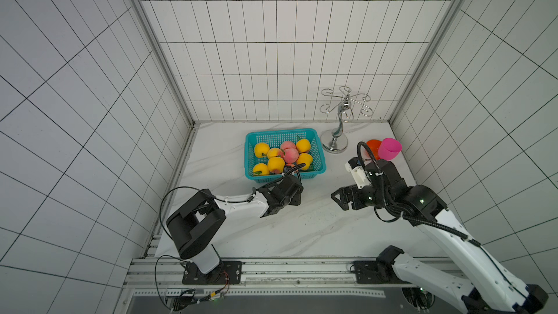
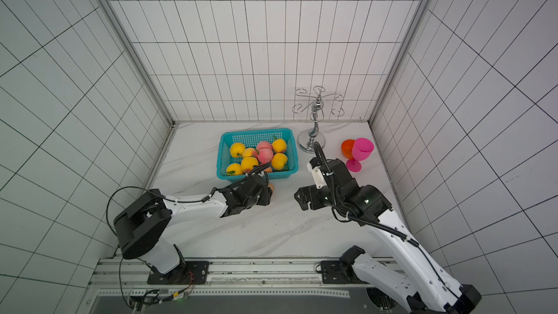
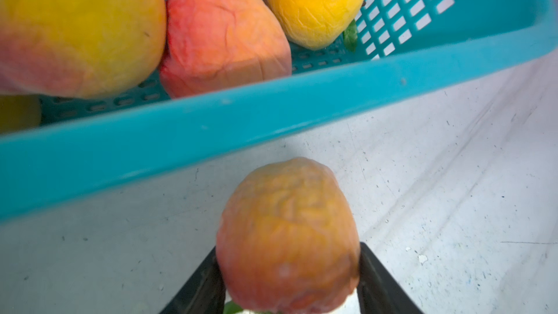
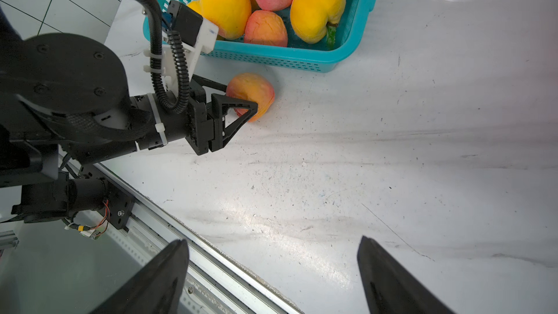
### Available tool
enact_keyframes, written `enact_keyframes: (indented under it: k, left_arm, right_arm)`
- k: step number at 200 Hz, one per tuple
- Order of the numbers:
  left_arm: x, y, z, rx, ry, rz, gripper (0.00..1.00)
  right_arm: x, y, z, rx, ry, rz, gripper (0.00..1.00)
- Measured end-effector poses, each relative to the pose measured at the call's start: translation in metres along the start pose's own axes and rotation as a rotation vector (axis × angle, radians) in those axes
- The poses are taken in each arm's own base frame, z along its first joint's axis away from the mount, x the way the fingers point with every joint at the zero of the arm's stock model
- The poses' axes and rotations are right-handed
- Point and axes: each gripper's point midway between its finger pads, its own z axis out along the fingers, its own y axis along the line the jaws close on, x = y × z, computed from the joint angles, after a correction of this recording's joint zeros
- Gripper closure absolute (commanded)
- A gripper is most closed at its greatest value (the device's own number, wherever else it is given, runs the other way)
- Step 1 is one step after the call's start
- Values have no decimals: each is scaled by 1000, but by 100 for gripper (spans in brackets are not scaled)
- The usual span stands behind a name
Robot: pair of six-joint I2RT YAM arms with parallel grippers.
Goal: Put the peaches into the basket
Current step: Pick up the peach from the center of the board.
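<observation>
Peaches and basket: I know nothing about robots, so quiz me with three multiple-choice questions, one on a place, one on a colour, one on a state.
1. Where is the loose peach?
A) on the table, just outside the basket
B) on the floor
C) atop the piled fruit

2. What colours are the two goblets?
A) blue and green
B) orange and pink
C) both white

3. What is the left gripper doing?
A) open above the basket
B) holding a goblet
C) shut on the loose peach

Answers:
1 A, it lies by the turquoise near wall.
2 B, seen in both top views.
3 C, its jaws clamp the fruit's two sides.
</observation>
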Motion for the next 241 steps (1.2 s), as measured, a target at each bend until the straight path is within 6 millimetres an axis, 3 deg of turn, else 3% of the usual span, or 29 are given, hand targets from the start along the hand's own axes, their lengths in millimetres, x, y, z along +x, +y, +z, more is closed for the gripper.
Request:
enact_keyframes:
  k: [30,53,90,137,185,210,241]
  left_arm:
    - [2,-10,-18,22,8,23,40]
    - [-5,-30,-42,81,-1,43,40]
    - [-34,-65,-85,190,-46,58,39]
    - [-85,-79,-116,240,-126,91,39]
    - [-153,-61,-117,216,-199,94,39]
    - [-166,-57,-103,200,-191,116,39]
    - [-168,-53,-77,168,-151,152,39]
  right_arm:
    - [0,-1,1,2,3,3,9]
    - [-1,-1,3,0,9,7,8]
    - [-5,-3,3,8,2,17,8]
    - [-23,-4,0,16,-29,27,8]
    - [-37,-8,7,35,-31,45,8]
    - [-44,-8,9,40,-35,51,8]
    - [-54,-10,7,44,-50,53,8]
